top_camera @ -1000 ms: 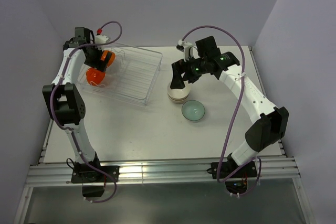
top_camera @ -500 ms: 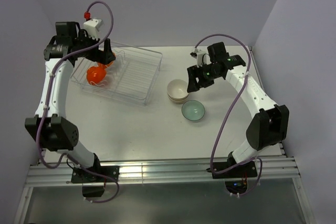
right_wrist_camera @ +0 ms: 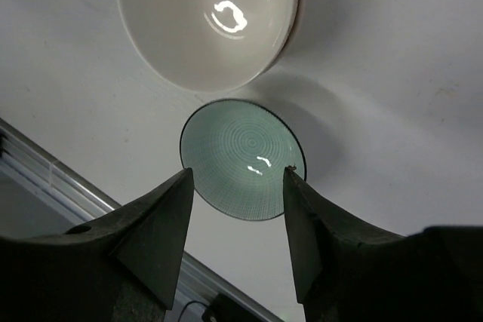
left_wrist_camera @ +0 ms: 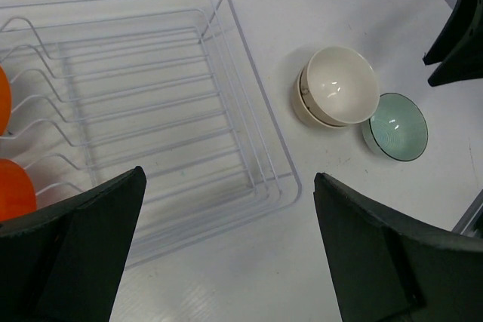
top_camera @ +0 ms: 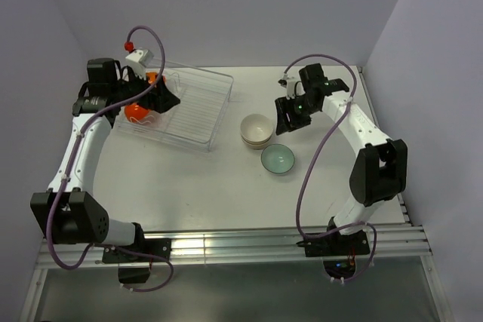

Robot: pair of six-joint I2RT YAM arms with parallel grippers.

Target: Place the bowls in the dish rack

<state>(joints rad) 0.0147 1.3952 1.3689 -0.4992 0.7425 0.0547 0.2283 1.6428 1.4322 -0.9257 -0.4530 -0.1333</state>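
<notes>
Left gripper [left_wrist_camera: 230, 179] spread wide, empty, over dish rack [left_wrist_camera: 260, 111]; right gripper [right_wrist_camera: 238, 175] part open, empty, above teal bowl [right_wrist_camera: 243, 148]

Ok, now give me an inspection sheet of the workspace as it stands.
Surface: white table, no spills seen.
Job's things: rack at the far left. Two orange bowls are in its left end, partly hidden. Two cream bowls sit stacked on the table right of the rack, with the teal bowl beside them.
Clutter: nothing seen.
Grippers: left gripper open, empty, over the rack. Right gripper open, empty, above the teal bowl.
Cables: purple cables loop off both arms, clear of the bowls.
Surroundings: lavender walls; metal rail along the near edge.
</notes>
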